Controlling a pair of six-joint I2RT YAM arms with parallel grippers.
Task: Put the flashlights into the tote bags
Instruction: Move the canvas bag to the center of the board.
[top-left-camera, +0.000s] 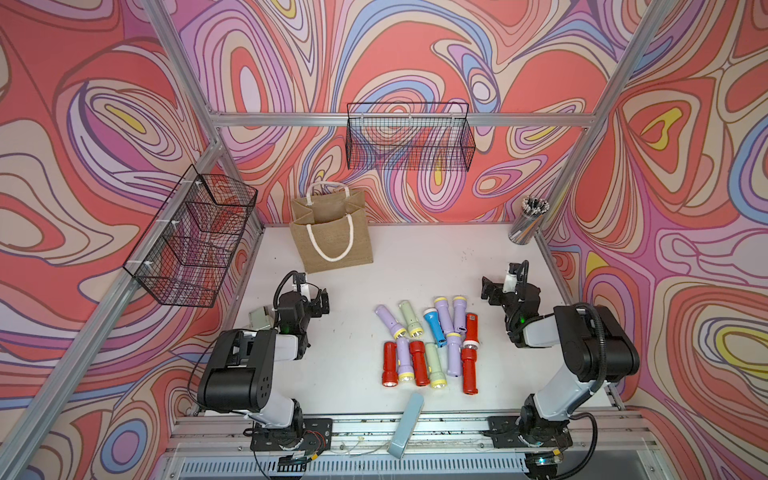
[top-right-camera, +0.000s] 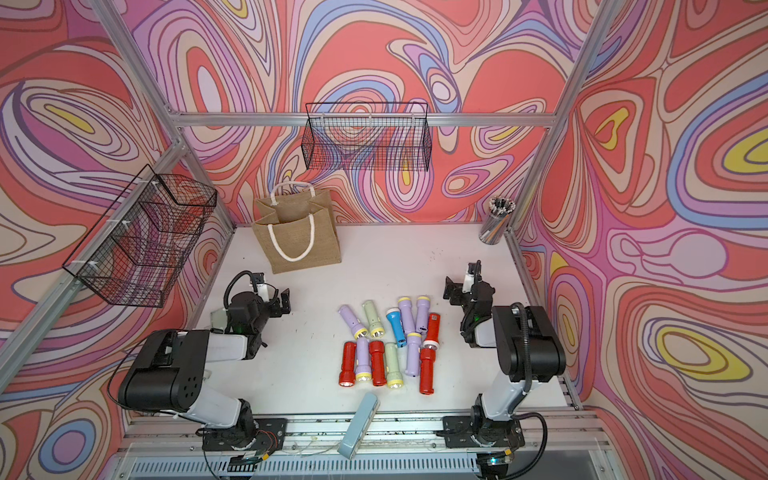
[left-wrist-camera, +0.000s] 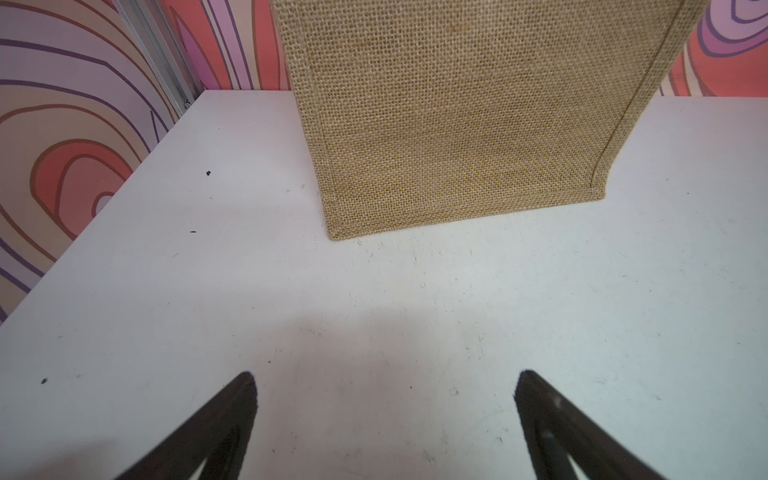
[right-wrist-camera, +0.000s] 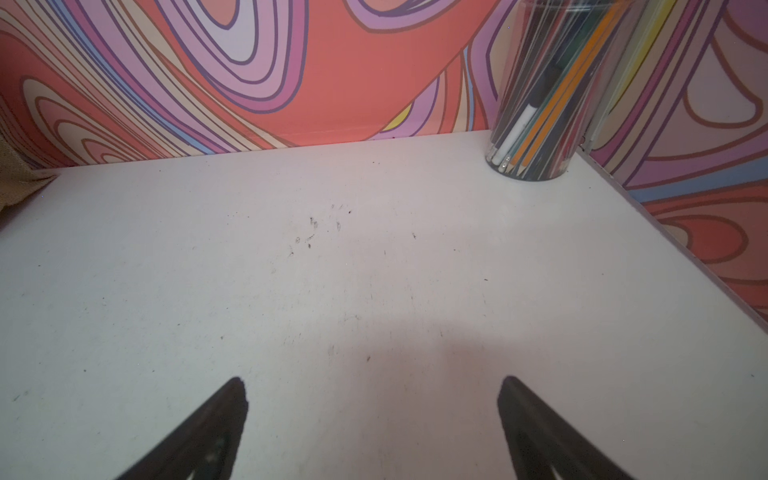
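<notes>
On the white table (top-left-camera: 415, 257) the flashlights (top-left-camera: 432, 326) lie clustered between both arms, well apart from the upright bag (top-left-camera: 332, 245). The left gripper (left-wrist-camera: 385, 374) and right gripper (right-wrist-camera: 372, 378) are spread wide, holding nothing.

The flashlights (top-right-camera: 377, 362) lie clustered on the white table (top-right-camera: 415, 257) between the left gripper (top-right-camera: 281, 302) and right gripper (top-right-camera: 453, 291), touching neither. The burlap tote bag (top-right-camera: 303, 245) stands upright behind the left gripper, apart from the cluster

White table (top-left-camera: 353, 286): flashlights (top-left-camera: 454, 353) clustered ctr; tote bag (top-left-camera: 332, 241) upright at back; pencil cup (top-left-camera: 527, 226) far rt corner; grey-blue bar (top-left-camera: 406, 428) over front edge.
</notes>
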